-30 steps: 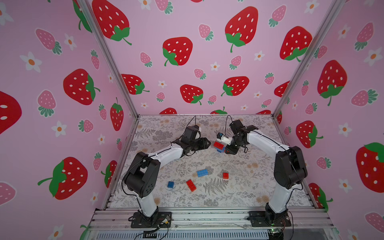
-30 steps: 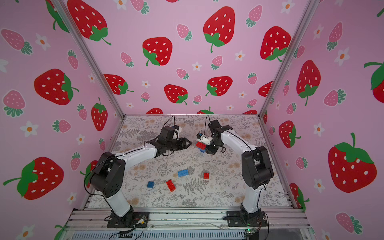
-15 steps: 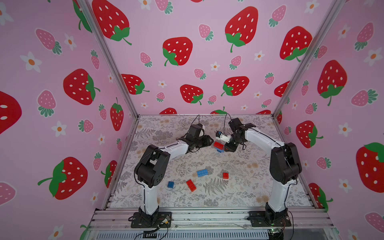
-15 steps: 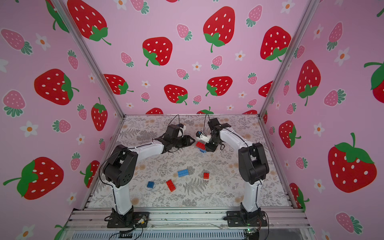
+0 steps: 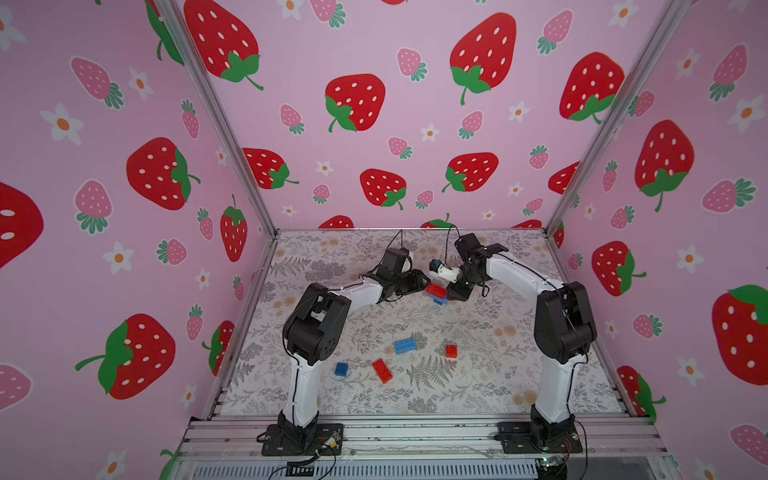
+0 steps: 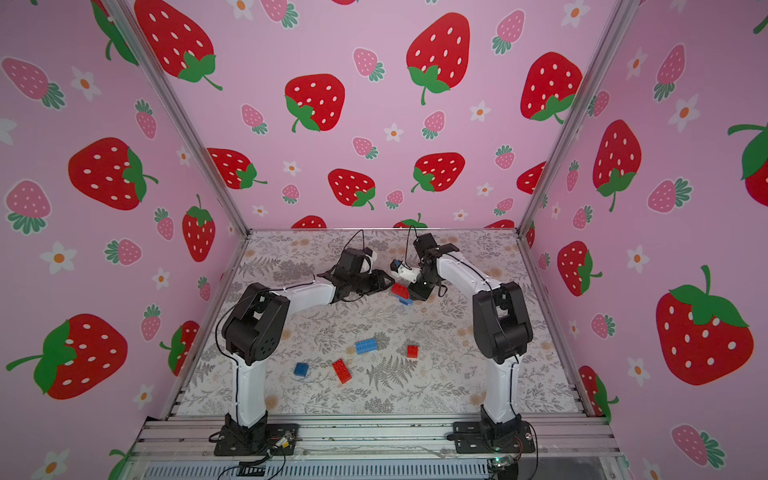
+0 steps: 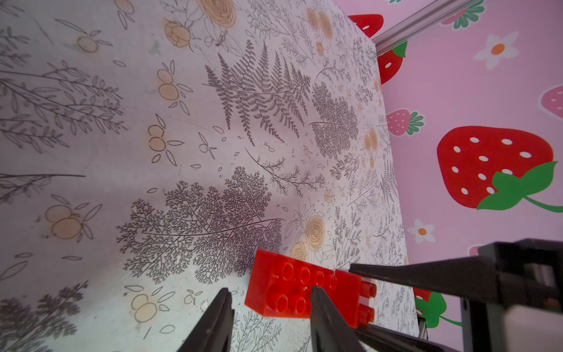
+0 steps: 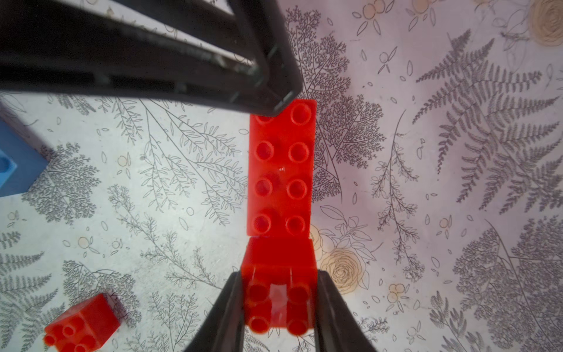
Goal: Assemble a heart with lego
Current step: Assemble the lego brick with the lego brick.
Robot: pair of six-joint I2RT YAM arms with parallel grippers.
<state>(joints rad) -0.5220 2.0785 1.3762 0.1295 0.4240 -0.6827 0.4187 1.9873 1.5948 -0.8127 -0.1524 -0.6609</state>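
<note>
I am working at the far middle of the floral table (image 5: 478, 386), where my two grippers are facing each other tip to tip. My right gripper (image 8: 278, 274) is pinching the heart (image 5: 436, 290) from the right. Its fingers are pressing on both sides of the small red end brick (image 8: 278, 292). A long red brick (image 8: 281, 158) is joining straight on to that end brick and pointing left, studs up toward my wrist camera. In both top views a blue base brick (image 5: 440, 300) is showing just under the red ones on the near side. I cannot tell whether it is touching the table.

My left gripper (image 7: 269, 289) is pointing in from the left with its fingers spread. One fingertip (image 8: 275, 105) is lying over the corner stud at the long red brick's left end. The other finger (image 7: 221, 317) is hanging off that end, with bare table showing between it and the brick, so this gripper is clamping nothing.

The loose lego is lying on the near half of the table, well apart from the heart. The long blue brick (image 5: 404, 345) is sitting in the middle, with the small red brick (image 5: 451, 351) to its right. The loose long red brick (image 5: 382, 370) is lying nearer and to the left. The small blue brick (image 5: 341, 369) is sitting farthest left.
</note>
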